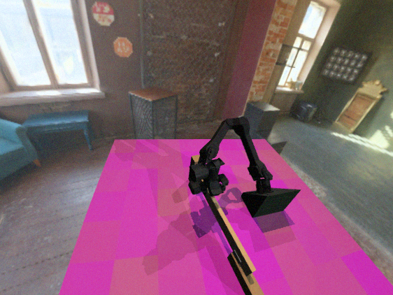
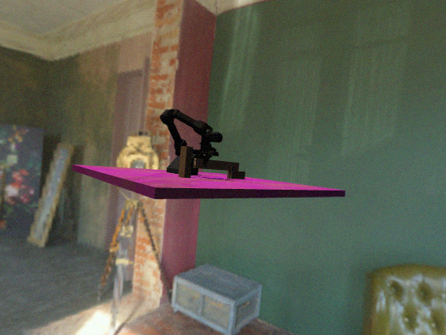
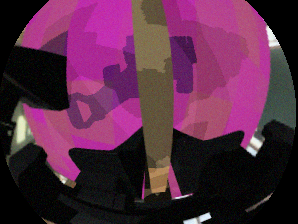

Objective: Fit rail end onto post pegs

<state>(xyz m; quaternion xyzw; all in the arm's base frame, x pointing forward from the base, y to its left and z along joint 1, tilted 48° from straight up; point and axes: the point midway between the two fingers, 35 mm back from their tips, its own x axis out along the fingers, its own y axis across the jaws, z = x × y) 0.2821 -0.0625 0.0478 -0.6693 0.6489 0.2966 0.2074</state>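
The long wooden rail point(image 1: 231, 232) point(image 2: 222, 165) point(image 3: 156, 90) runs from my gripper to the low footboard block point(image 1: 256, 289) point(image 2: 238, 175), where its far end sits at the bracket. Its near end is raised off the table and looks about level with the far end. My gripper point(image 3: 153, 127) is shut on the rail near that end, with a finger on each side. The short upright post point(image 1: 195, 159) point(image 2: 185, 162) stands very close to the near end. The arm hides most of the post in the top view. Pegs, holes and any contact cannot be made out.
The arm's dark wedge-shaped base point(image 1: 273, 203) stands on the magenta table point(image 1: 140, 210) point(image 2: 246, 193), beside the rail. The arm arches from the base over to the post end. Its shadows fall across the table around the rail.
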